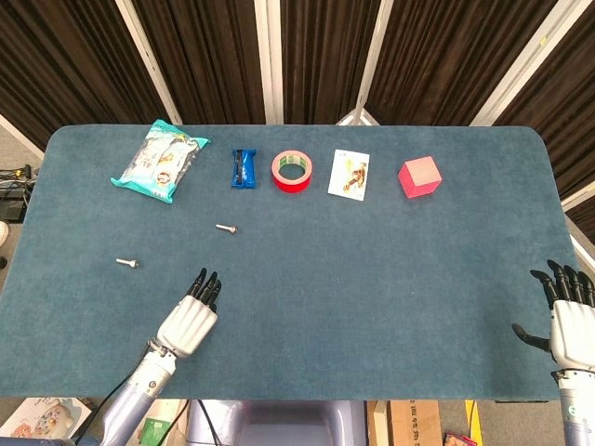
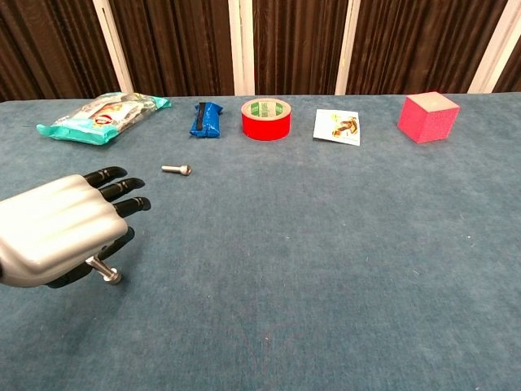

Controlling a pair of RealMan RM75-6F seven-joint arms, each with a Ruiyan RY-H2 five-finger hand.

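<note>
My left hand (image 1: 189,316) hovers low over the blue table (image 1: 372,279) near its front left, fingers stretched forward and apart, holding a small screw. In the chest view the left hand (image 2: 61,230) fills the left edge. Another small screw (image 1: 127,263) lies on the cloth to the hand's left and a little farther back; in the chest view the held screw (image 2: 105,271) peeks out below the hand. A third screw (image 1: 225,228) (image 2: 176,169) lies farther back. My right hand (image 1: 569,316) sits at the table's front right edge, fingers spread, empty; the chest view does not show it.
Along the far side lie a teal snack bag (image 1: 160,160) (image 2: 102,114), a blue packet (image 1: 243,168) (image 2: 205,120), a red tape roll (image 1: 292,171) (image 2: 266,119), a picture card (image 1: 349,175) (image 2: 337,126) and a pink cube (image 1: 419,177) (image 2: 427,116).
</note>
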